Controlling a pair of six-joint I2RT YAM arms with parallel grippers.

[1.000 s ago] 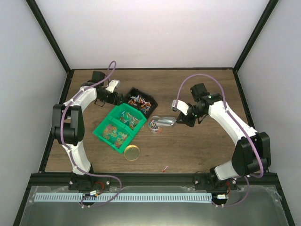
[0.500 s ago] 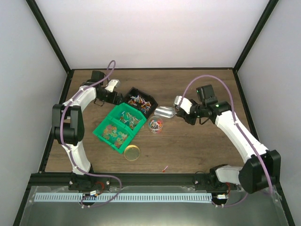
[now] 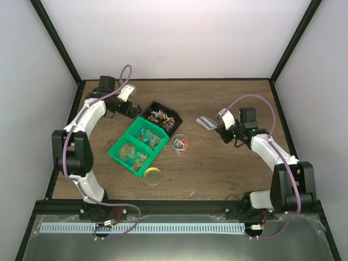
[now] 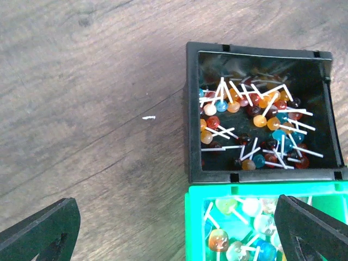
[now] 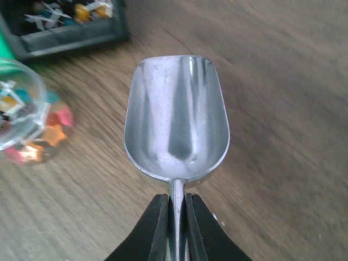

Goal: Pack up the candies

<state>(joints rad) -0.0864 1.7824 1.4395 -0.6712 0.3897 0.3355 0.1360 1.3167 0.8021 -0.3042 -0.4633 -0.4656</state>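
Observation:
The candies are small mixed-colour sweets on white sticks. Many lie in the black bin (image 3: pixel 163 117) (image 4: pixel 255 119), more in the green bin (image 3: pixel 138 145) (image 4: pixel 244 228), and some in a small clear jar (image 3: pixel 180 144) (image 5: pixel 22 117). My right gripper (image 3: pixel 220 129) (image 5: pixel 175 217) is shut on the handle of the silver scoop (image 3: pixel 205 122) (image 5: pixel 176 130). The scoop is empty and held above the table, right of the jar. My left gripper (image 3: pixel 133 111) (image 4: pixel 174 239) is open and empty, hovering over the table just left of the two bins.
The round gold lid (image 3: pixel 153 175) lies on the table in front of the green bin. One stray candy (image 3: pixel 190 194) lies near the table's front edge. The black and green bins touch edge to edge.
My right gripper has carried the scoop from over the jar back and to the right, and the scoop now shows empty. My left arm has drawn back a little to the left.

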